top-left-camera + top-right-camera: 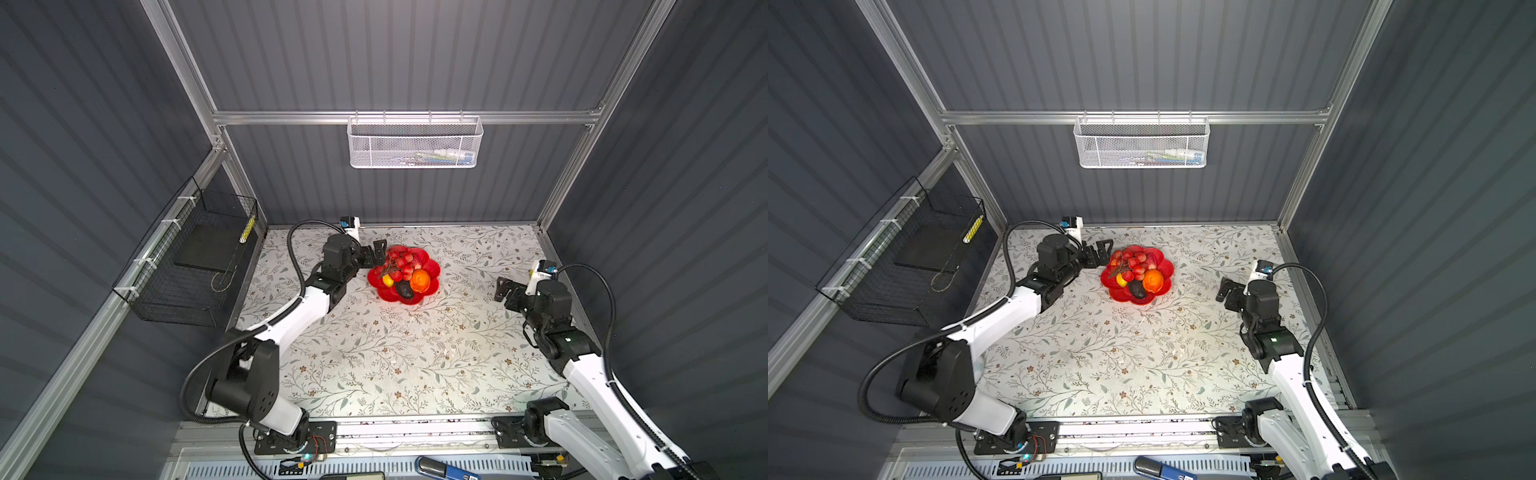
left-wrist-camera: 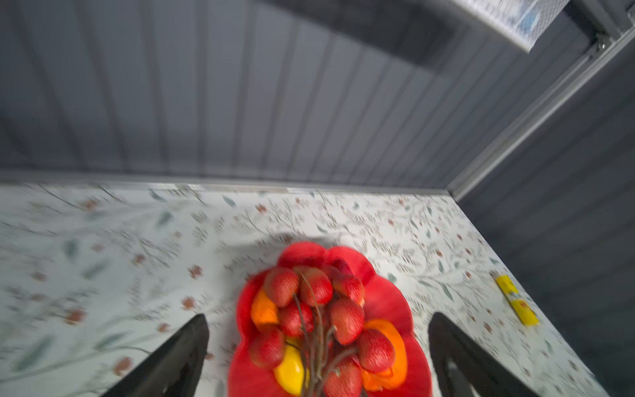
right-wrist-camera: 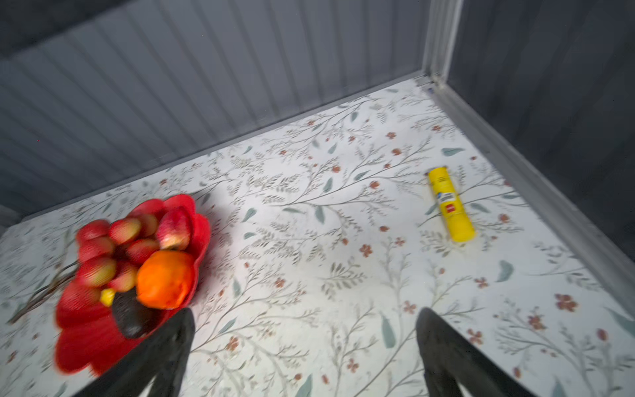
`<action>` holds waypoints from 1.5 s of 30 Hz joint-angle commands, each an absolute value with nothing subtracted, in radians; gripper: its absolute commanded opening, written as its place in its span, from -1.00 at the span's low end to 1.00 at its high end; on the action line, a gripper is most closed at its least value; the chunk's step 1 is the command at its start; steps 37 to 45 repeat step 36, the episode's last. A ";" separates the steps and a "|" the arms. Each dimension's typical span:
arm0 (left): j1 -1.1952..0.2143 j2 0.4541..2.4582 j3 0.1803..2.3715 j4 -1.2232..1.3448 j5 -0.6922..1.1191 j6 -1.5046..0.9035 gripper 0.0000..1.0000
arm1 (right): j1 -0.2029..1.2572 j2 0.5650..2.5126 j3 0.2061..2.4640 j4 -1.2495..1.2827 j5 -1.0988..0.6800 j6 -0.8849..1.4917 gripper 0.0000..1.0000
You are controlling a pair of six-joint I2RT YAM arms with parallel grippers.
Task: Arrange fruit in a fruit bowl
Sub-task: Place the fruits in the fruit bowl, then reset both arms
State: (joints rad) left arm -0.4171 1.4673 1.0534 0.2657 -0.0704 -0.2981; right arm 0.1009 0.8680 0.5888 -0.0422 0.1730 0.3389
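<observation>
Berry bunch [image 1: 400,262] in fruit bowl [image 1: 434,270], left tool [image 1: 379,254] spread alongside, right tool [image 1: 501,289] spread

Table [image 1: 374,353]: floral-print cover, pale ground with leafy sprigs and small rust flowers. Red scalloped bowl [image 1: 433,269] sits on it toward the back, about mid-width. Yellow tube [image 3: 450,206] lies flat near a side wall, well apart from the bowl.

White arms [image 1: 299,311], black joints [image 1: 336,257], ribbed cables [image 1: 289,253]
</observation>
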 commanded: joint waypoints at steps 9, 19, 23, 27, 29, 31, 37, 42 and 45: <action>-0.317 1.153 0.511 0.445 -0.619 -0.011 0.99 | -0.097 1.259 0.352 0.702 0.174 0.154 0.98; -0.107 1.518 0.356 0.933 -0.463 -0.067 0.99 | -0.008 1.445 0.277 1.052 0.058 -0.001 0.98; -0.072 1.694 0.368 1.074 -0.371 -0.060 0.99 | -0.007 1.464 0.287 1.060 0.124 0.022 0.98; -0.074 1.699 0.407 1.003 -0.373 -0.063 0.99 | -0.001 1.462 0.284 1.060 0.168 0.035 0.98; -0.077 1.715 0.428 0.998 -0.385 -0.051 0.99 | 0.016 1.464 0.271 1.090 0.197 0.020 0.98; -0.086 1.712 0.445 0.954 -0.400 -0.053 1.00 | 0.017 1.468 0.268 1.101 0.202 0.020 0.98; -0.086 1.715 0.443 0.964 -0.400 -0.051 0.99 | -0.021 1.460 0.314 1.000 0.122 0.046 0.98; -0.086 1.715 0.443 0.964 -0.400 -0.051 0.99 | -0.021 1.460 0.314 1.000 0.122 0.046 0.98; -0.086 1.715 0.443 0.964 -0.400 -0.051 0.99 | -0.021 1.460 0.314 1.000 0.122 0.046 0.98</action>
